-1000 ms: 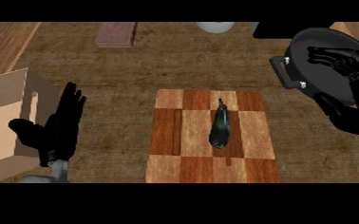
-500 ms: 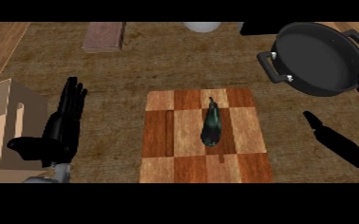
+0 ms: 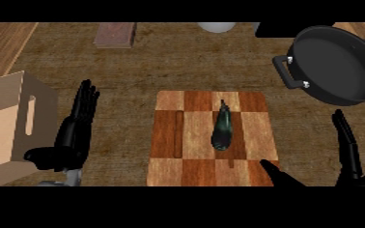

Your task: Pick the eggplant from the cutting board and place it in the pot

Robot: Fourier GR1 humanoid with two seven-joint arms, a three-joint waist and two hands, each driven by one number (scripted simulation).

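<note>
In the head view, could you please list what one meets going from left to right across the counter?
Cardboard box → left hand → cutting board → eggplant → pot, with the right hand below it near the right edge.

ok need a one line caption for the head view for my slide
Eggplant lies on the cutting board, pot at upper right, both robot hands open: left, right.
</note>
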